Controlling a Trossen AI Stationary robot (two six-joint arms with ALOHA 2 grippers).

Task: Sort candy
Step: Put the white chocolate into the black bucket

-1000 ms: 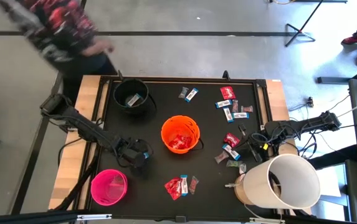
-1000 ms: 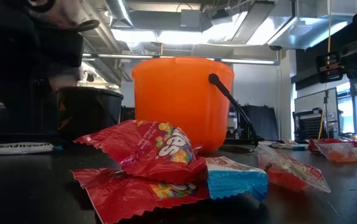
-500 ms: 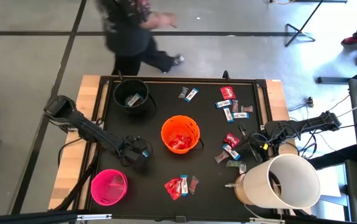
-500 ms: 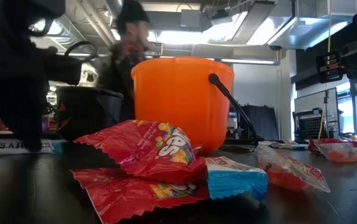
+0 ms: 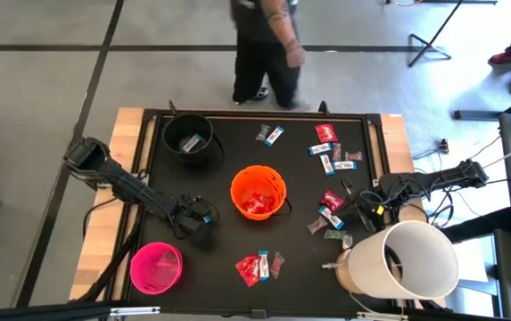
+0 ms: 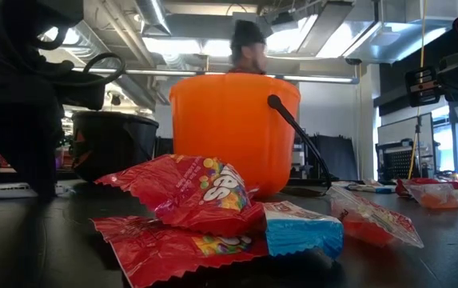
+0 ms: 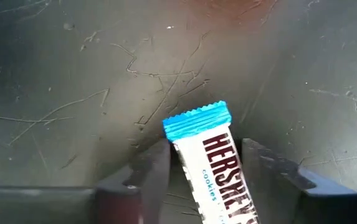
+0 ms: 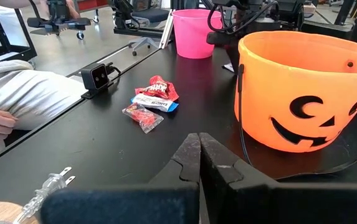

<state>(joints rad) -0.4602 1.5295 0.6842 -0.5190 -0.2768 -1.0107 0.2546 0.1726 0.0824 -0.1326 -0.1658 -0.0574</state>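
A blue-and-white candy bar (image 7: 210, 165) lies flat on the black table. My left gripper (image 5: 198, 230) (image 7: 206, 171) points down over it, open, with one finger on each long side of the bar. In the low view it is the dark shape at the left (image 6: 29, 136). More candy lies loose: red packets and a blue bar near the front (image 5: 257, 266) (image 6: 213, 212), and a group toward the right (image 5: 330, 214). My right gripper (image 8: 198, 155) is shut and holds nothing, waiting at the table's right edge (image 5: 364, 209). My left gripper comes at the bar from above, its fingers (image 7: 156, 171) standing along the bar's two long sides (image 7: 181, 155) near the crimped blue end. The bar rests flat on the table. One finger stands right at the bar's edge; whether it touches, I cannot tell.
An orange bucket (image 5: 258, 192) stands mid-table, a black bucket (image 5: 188, 138) at the far left, a pink bucket (image 5: 155, 267) at the near left. A large white cylinder (image 5: 407, 260) sits at the near right. More candy lies at the far right (image 5: 331, 152). A person (image 5: 264, 45) walks beyond the far edge.
My left gripper has sunk down onto the table over the blue-and-white bar and then kept still. The person beyond the far edge has walked from the left toward the middle.
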